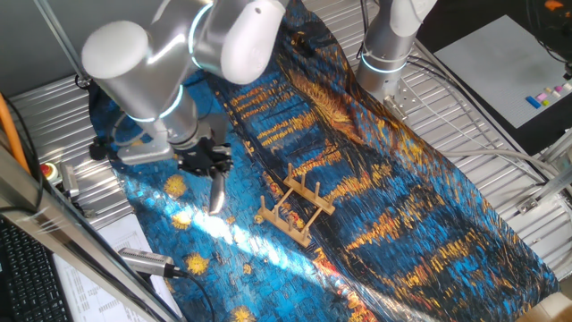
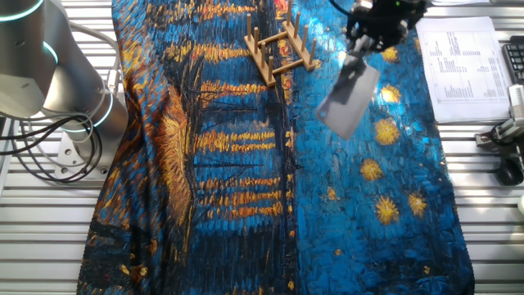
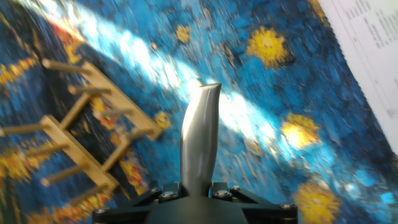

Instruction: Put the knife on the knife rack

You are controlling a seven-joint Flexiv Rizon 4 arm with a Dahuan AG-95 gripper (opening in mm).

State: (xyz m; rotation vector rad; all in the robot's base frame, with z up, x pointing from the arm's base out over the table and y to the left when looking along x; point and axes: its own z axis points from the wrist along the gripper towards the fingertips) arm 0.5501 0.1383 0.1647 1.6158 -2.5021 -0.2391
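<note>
My gripper is shut on the knife, a cleaver with a dull-grey blade, and holds it in the air, blade hanging down above the blue starry cloth. In the hand view the blade shows edge-on, rising from between the black fingers at the bottom edge. The handle is hidden in the gripper. The light-brown wooden knife rack stands on the cloth a short way right of the blade. It also shows in the other fixed view and, to the left of the blade, in the hand view.
The starry-night cloth covers the table. A second arm's base stands at the back. Printed papers and a small device with a cable lie by the cloth's edge. A metal frame bar crosses the front left.
</note>
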